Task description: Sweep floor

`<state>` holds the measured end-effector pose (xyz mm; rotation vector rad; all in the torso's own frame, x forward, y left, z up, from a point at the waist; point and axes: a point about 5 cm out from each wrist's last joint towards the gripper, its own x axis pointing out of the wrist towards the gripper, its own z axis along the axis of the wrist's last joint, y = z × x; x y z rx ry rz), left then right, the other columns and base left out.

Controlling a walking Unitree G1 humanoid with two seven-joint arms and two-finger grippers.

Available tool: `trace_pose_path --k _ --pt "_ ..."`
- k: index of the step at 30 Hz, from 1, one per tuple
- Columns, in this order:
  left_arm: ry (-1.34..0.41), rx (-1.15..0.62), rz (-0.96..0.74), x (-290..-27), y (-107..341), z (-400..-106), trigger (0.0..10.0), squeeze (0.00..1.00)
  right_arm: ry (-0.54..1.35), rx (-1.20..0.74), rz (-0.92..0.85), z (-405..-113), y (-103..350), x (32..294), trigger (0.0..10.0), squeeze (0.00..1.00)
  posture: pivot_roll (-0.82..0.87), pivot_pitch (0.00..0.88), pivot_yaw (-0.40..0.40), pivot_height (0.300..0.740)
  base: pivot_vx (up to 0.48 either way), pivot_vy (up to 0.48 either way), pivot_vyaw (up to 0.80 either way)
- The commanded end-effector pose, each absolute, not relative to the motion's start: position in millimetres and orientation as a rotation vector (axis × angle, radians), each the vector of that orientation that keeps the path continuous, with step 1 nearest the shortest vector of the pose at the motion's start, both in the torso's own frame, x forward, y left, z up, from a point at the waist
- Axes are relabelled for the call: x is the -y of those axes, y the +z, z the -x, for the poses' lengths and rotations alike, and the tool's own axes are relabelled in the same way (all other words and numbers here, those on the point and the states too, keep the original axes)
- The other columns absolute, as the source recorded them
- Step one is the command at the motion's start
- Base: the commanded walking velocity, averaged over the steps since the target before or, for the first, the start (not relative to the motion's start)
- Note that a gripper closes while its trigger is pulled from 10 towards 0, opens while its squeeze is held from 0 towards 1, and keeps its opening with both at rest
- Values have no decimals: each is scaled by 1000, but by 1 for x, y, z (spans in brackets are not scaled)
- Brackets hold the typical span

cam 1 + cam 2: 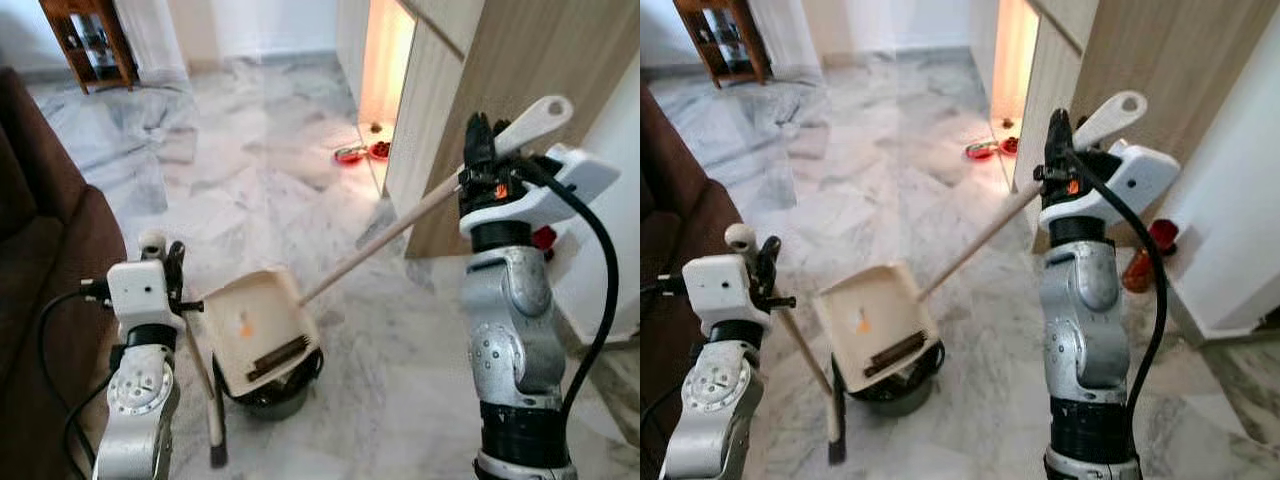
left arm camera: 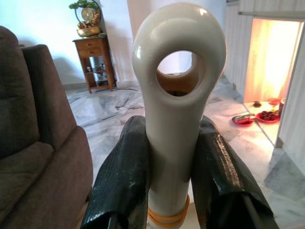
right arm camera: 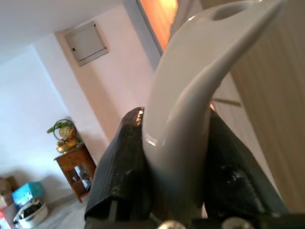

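Cream dustpan [image 1: 258,328] tilted over dark bin [image 1: 272,392], perhaps touching.

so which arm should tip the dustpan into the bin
Right. The right gripper holds the dustpan by its long handle, pan over the bin. The left gripper holds the broom.

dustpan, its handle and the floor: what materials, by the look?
Dustpan: cream moulded plastic, matte and scuffed, judging by its thin curved walls. Dustpan handle, held by the right pincer: shaft looks like pale wood or plastic; the glossy end cap reads as plastic. Floor: polished grey-veined marble or marble-look tile, with reflections.
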<state>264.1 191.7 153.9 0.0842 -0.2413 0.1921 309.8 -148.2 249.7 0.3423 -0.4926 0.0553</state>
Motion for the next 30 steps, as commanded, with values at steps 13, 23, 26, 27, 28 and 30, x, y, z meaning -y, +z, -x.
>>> trace_pose_path --k 13,23,26,27,28,30 --pt "169 275 -97 -189 160 -262 10000 0 105 626 -203 -294 271 142 10000 0 17 85 29 740 0 0 0" --pt "163 276 -92 -188 160 -262 10000 0 167 687 -185 -282 279 117 10000 0 13 95 29 740 0 0 0" --pt "162 275 -91 -187 160 -262 10000 0 193 703 -177 -278 280 110 10000 0 12 97 29 740 0 0 0" --pt "161 275 -91 -187 160 -263 10000 0 196 707 -179 -277 280 109 10000 0 12 97 29 740 0 0 0" --pt "161 275 -91 -187 160 -263 10000 0 197 710 -181 -277 280 108 10000 0 12 97 29 740 0 0 0" --pt "159 276 -91 -187 161 -263 10000 0 207 722 -184 -274 282 105 10000 0 12 97 29 740 0 0 0"
